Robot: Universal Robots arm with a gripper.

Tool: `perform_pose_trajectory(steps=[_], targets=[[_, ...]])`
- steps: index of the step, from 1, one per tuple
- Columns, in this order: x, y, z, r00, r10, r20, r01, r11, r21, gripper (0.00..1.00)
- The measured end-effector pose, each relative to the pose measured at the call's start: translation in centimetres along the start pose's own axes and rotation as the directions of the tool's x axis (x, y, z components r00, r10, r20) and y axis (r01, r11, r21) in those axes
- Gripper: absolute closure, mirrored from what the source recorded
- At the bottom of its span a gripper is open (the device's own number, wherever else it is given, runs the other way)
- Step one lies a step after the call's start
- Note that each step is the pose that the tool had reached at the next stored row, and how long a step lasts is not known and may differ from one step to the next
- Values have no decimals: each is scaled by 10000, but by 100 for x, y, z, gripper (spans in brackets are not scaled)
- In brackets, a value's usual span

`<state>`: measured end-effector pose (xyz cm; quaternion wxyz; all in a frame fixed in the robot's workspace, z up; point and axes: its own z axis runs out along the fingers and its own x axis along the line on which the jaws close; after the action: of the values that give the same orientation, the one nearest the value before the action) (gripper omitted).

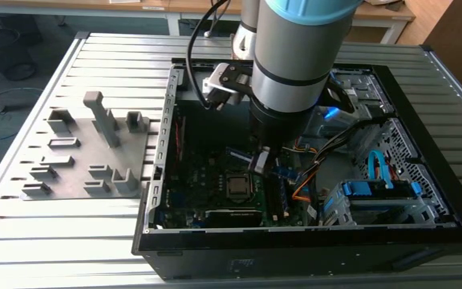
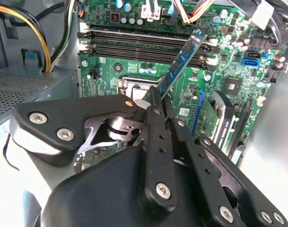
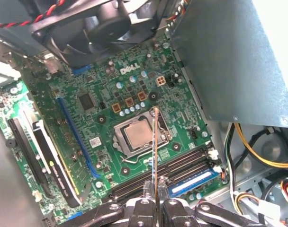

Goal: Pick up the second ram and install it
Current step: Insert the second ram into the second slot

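I have the second ram (image 2: 180, 64) pinched around its middle in the end effector (image 2: 159, 100), whose fingers are closed tight on it. The stick juts out past the fingertips, tilted over the motherboard (image 3: 101, 94). The memory slots (image 2: 134, 45) lie just beyond one of its ends and the processor socket (image 3: 140, 135) is near the fingertips. All of this is inside the open computer case (image 1: 295, 253) on the tabletop (image 1: 70, 241).

Free room around tool (image 2: 159, 100) above motherboard (image 3: 106, 109); cables (image 1: 325, 153), perhaps fan (image 3: 101, 23), close alongside.
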<state>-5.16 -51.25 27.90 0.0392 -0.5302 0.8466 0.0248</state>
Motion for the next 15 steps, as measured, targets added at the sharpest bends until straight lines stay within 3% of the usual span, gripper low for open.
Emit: perform_pose_trajectory(steps=[15], targets=[[0, 0, 1, 9947, 1032, 5, -1032, 9946, 96, 86]])
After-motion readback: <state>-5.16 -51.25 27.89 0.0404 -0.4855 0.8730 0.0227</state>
